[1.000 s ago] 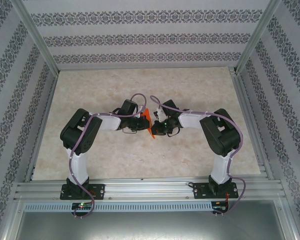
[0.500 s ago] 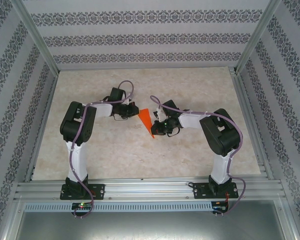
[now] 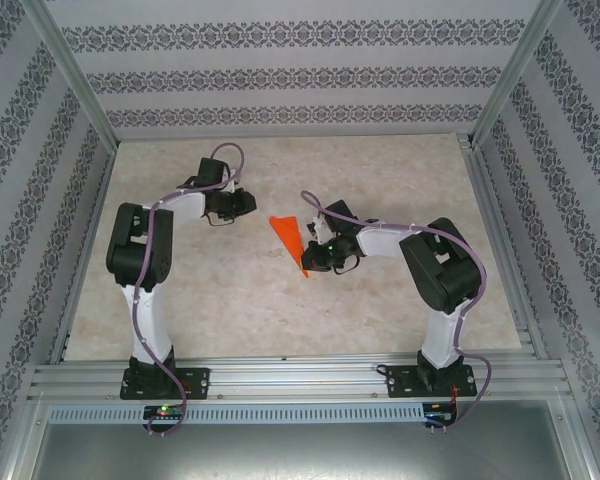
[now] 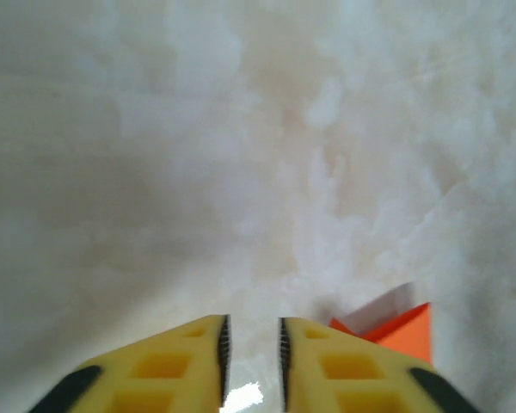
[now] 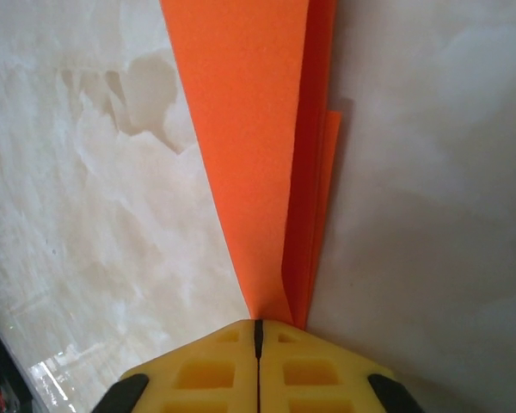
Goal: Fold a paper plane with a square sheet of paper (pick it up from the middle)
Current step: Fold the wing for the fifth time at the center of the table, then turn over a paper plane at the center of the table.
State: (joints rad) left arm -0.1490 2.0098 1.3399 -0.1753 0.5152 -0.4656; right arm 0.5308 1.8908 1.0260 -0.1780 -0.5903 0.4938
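Observation:
The orange-red paper plane (image 3: 291, 240) is a narrow folded dart lying near the table's middle, and its shadow falls on the marble beside it. My right gripper (image 3: 309, 263) is shut on its pointed near end. In the right wrist view the paper plane (image 5: 258, 129) fans out away from the closed right gripper (image 5: 258, 325), with folded layers stacked on its right side. My left gripper (image 3: 249, 204) stands apart, to the left of and behind the dart. In the left wrist view the left gripper (image 4: 251, 329) is open by a narrow gap with nothing in it. A corner of the paper plane (image 4: 406, 332) shows at lower right.
The beige marble table (image 3: 280, 320) is bounded by aluminium rails (image 3: 290, 378) at the near edge and patterned walls on the other three sides. Both arm bases are bolted to the near rail.
My left gripper has let go of the paper, opened a little and drawn back to the left and rear. The right gripper has kept still with the dart in it.

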